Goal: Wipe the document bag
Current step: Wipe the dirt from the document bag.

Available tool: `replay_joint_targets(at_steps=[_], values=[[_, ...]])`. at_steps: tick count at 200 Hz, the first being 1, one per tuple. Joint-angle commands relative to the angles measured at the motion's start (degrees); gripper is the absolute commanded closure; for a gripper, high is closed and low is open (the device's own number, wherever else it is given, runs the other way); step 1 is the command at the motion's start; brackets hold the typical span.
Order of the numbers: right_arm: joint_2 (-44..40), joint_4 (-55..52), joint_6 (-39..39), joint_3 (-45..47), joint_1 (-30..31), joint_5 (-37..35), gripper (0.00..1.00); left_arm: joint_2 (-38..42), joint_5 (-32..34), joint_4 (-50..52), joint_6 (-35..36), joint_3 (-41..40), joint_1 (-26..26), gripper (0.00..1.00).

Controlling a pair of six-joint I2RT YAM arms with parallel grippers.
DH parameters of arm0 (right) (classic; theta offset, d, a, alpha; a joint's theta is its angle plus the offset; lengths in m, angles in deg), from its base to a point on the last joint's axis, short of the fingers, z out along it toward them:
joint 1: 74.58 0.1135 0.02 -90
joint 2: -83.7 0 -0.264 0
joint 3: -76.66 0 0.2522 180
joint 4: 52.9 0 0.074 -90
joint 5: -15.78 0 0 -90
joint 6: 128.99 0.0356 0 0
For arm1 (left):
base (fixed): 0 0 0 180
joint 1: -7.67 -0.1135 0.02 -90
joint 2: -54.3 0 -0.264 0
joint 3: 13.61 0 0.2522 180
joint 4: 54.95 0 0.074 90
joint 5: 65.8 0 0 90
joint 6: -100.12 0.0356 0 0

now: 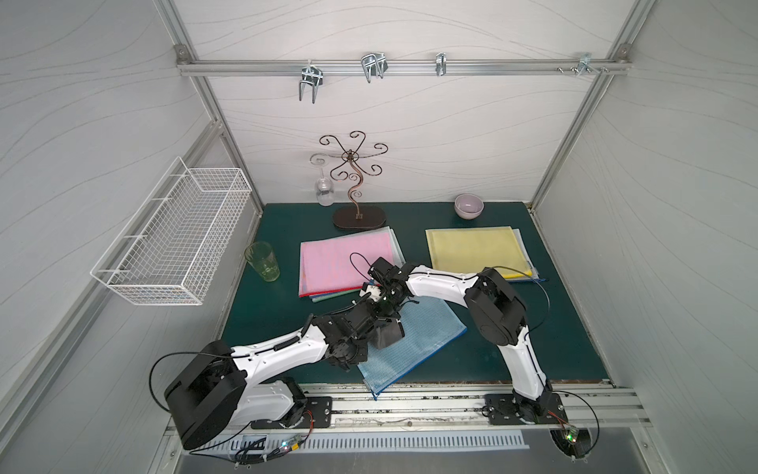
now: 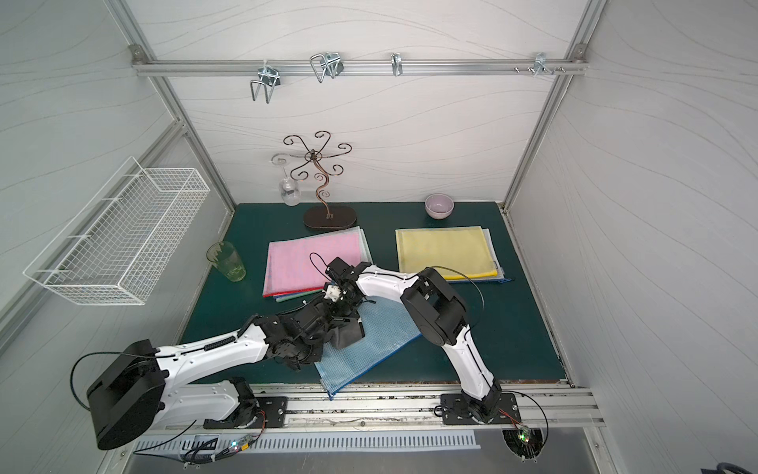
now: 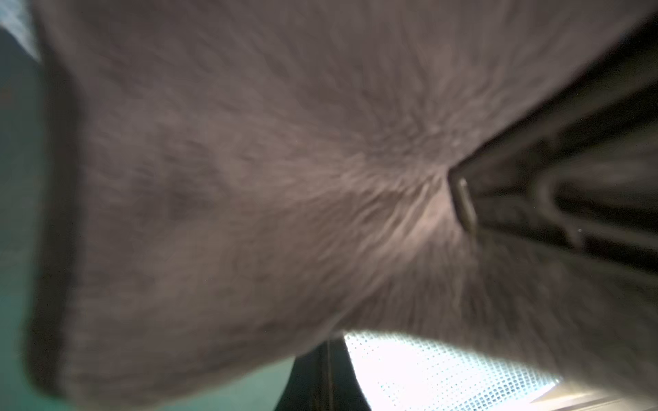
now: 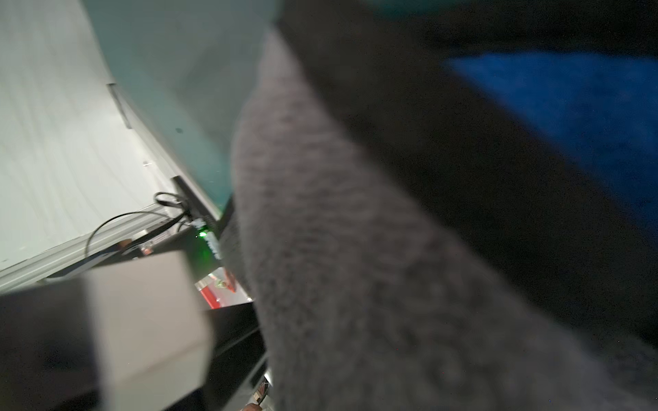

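Item 1, blue mesh document bag (image 1: 426,332): flat on the green mat (image 1: 512,353) directly under both claws, with its near corner over the front rail. It lies apart from the stacks, presumably for wiping room. Item 2, dark grey cloth (image 1: 387,334): bunched just below the claws and apparently resting on the bag, so a face meets the mesh. Item 3, left claw (image 1: 379,316): jaws clamped on a fold of the cloth (a fingertip (image 3: 463,203) bites in). Item 4, right claw (image 1: 385,297): closed, close above the left claw; whether it shares the cloth cannot be told. Beyond the claws: pink-topped bag stack (image 1: 340,262); yellow-topped bag stack (image 1: 471,250) farther right, clear of the wiping; green tumbler (image 1: 262,260) far left; bowl (image 1: 469,206) and stemware stand (image 1: 355,184) rearmost.
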Motion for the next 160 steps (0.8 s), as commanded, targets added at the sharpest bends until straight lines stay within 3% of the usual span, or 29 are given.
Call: replay_joint_targets(at_steps=[1, 31, 73, 130, 143, 160], values=[[-0.3, -3.7, -1.2, 2.1, -2.4, -5.0, 1.0, -1.2, 1.5, -0.8, -1.6, 0.8, -0.9, 1.0], [-1.5, -5.1, -0.9, 6.1, -5.6, -9.8, 1.0, -1.5, 1.8, -1.0, -0.8, 1.3, -2.2, 1.0], [-5.7, -6.2, -0.7, 9.7, -8.5, -12.8, 1.0, -9.9, -0.8, -4.2, 1.5, 0.7, -3.4, 1.0], [-15.4, -17.9, -0.6, 13.9, -14.3, -35.2, 1.0, -12.2, -1.0, -4.3, 3.3, 0.6, -4.0, 1.0], [-17.2, -19.5, -3.5, 12.7, -13.0, -33.9, 1.0, -11.9, -1.0, -3.8, 3.6, 0.5, -4.0, 1.0], [-16.3, -22.7, -9.4, 8.5, -8.3, -24.7, 1.0, -10.8, -1.1, -3.5, 3.6, 0.2, -4.2, 1.0]])
